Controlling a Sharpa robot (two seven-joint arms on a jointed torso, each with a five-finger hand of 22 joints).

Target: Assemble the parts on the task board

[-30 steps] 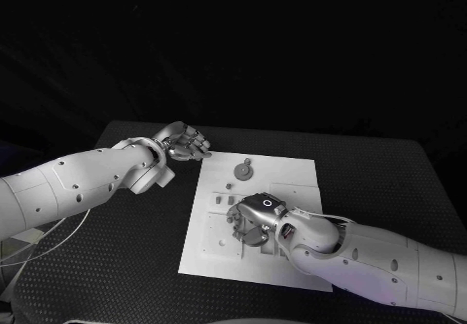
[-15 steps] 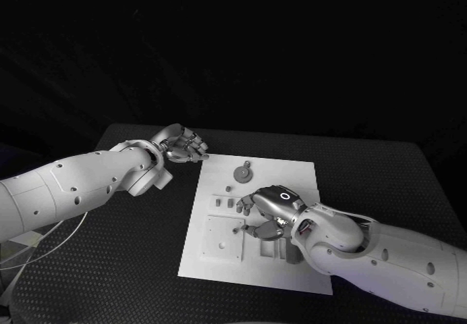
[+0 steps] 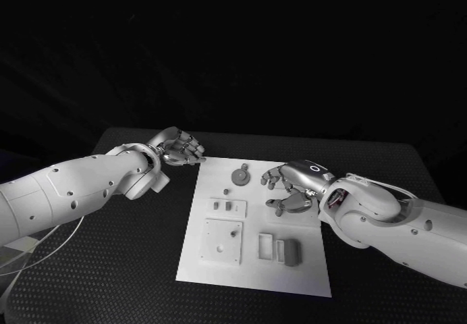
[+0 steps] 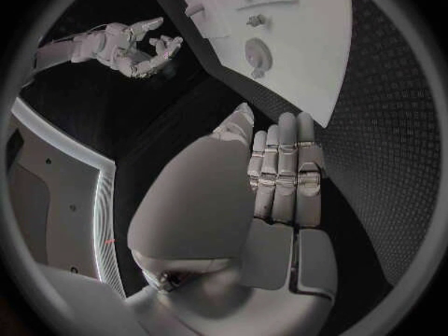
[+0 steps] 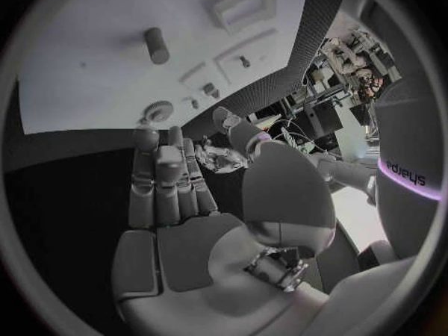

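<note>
The head view looks down from above on the counter (image 3: 389, 175), with the board (image 3: 255, 226) central and both arms entering from the sides. Each wrist camera sits close behind its own fingers (image 4: 284, 172) (image 5: 168, 179), facing out toward the board (image 4: 280, 37) (image 5: 103, 52). All three views share the board.

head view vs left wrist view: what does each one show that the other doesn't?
Head view alone: the open trays and the big grey block at the near right of the task board. Left wrist view alone: the inside of the left hand, its fingers lying straight side by side and holding nothing. Both: the round gear at the board's far end, and the right hand, open with fingers spread.
</note>
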